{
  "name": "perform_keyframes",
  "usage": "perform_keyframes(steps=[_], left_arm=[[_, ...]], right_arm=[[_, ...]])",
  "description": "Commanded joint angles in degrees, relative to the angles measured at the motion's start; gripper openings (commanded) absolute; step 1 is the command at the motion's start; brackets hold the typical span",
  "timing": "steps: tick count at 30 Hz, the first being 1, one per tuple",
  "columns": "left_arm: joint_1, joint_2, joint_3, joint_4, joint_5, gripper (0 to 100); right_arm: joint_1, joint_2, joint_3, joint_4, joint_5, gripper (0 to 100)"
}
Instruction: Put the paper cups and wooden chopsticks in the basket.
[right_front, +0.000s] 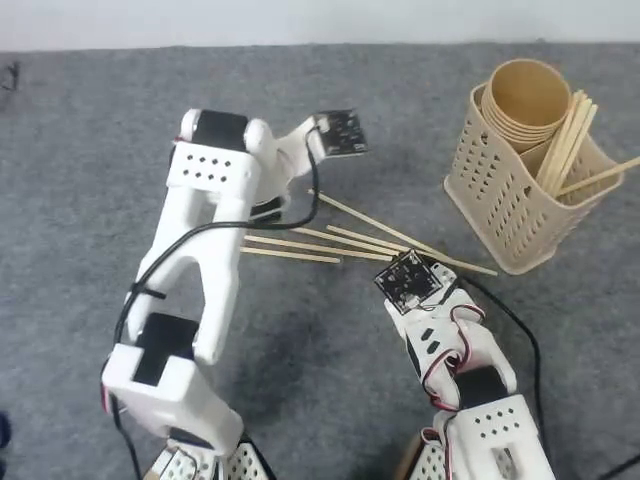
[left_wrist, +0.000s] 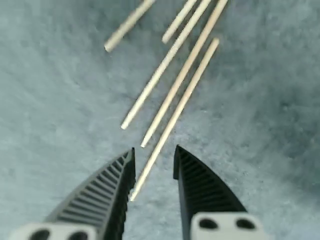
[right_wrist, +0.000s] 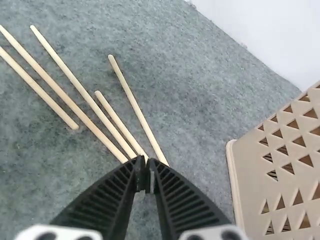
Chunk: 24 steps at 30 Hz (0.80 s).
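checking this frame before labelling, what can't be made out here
1. Right wrist view: whether the right fingers pinch a chopstick; their tips cover the stick ends.
2. High view: how many cups; nested, only rims show.
3. Right wrist view: most of the basket, cut off by the edge.
4. Left wrist view: the chopsticks' far ends, cut off by the edge.

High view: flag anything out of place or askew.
Chopsticks lie loose and fanned on the table, outside the basket. One stick in the basket leans out over its rim, away from the others.

Grey felt-covered table with loose wooden chopsticks and a beige perforated basket on it.
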Motion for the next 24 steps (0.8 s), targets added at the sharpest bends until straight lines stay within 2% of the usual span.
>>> perform_keyframes(steps=[1, 9, 17, 21, 24], left_arm=[[-3.08, 0.26, 9.63, -9.85, -1.85, 12], [-2.37, 0.97, 23.43, -25.32, -4.40, 11], [-2.37, 1.32, 26.42, -26.11, -10.64, 11], [-2.46, 4.92, 26.15, -29.01, -11.34, 12], [-1.23, 8.44, 25.98, -27.52, -13.89, 12]], right_arm=[[0.22, -0.66, 0.97, -0.04, 0.62, 0.6], [0.22, -0.66, 0.97, -0.04, 0.62, 0.6], [0.04, -0.57, 0.97, -0.66, 0.53, 0.6], [0.04, -0.57, 0.97, -0.92, 0.35, 0.6], [0.04, -0.57, 0.97, -0.92, 0.35, 0.6]])
